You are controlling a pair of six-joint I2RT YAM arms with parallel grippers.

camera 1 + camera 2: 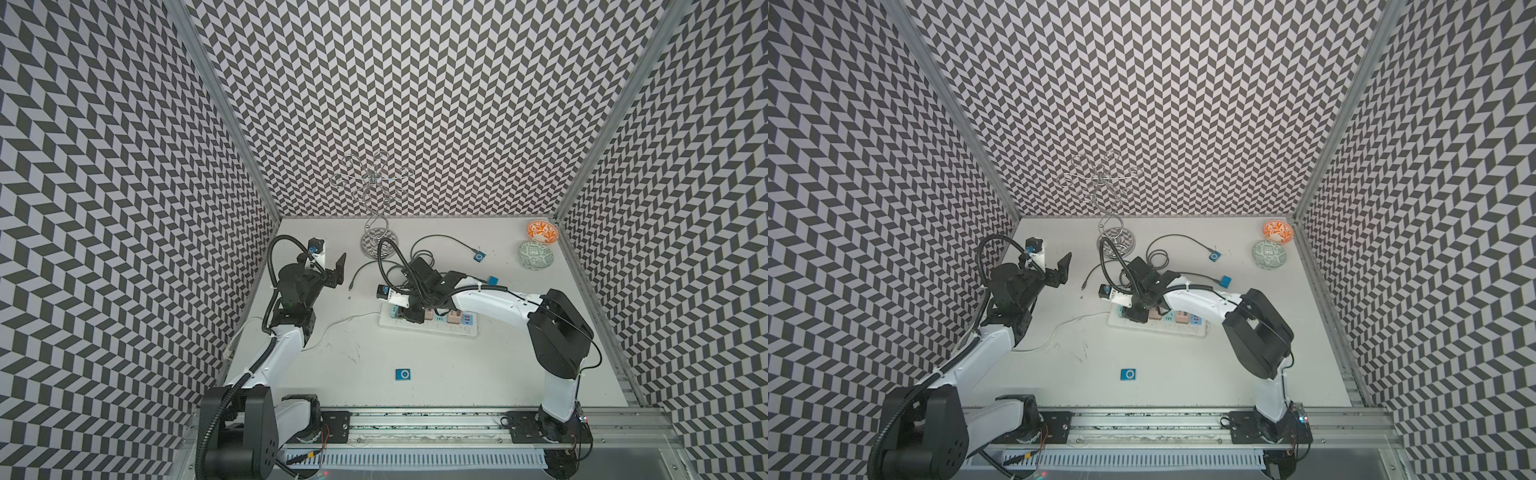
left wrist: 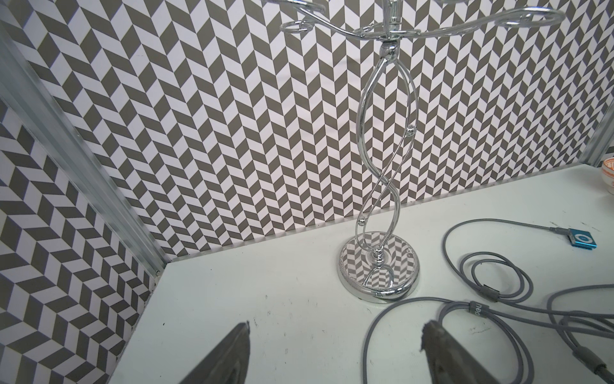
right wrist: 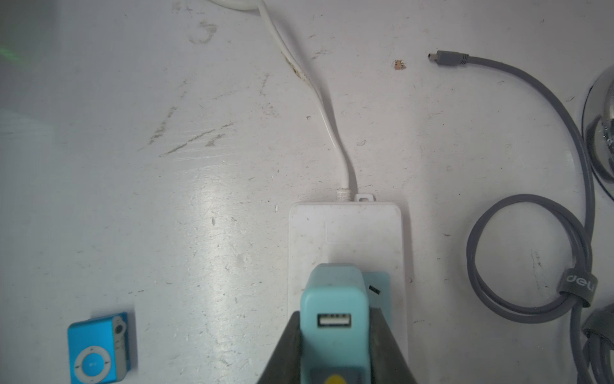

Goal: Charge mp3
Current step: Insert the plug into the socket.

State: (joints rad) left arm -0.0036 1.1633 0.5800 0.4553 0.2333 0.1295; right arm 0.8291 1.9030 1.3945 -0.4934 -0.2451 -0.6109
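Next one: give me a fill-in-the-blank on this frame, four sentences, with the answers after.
1. The right gripper is ___ on the teal charger.
2. The left gripper is ___ and holds nothing.
3. The charger is over the ___ power strip.
4. The front mp3 has ___ cable plugged in.

Missing words: shut; open; white; no.
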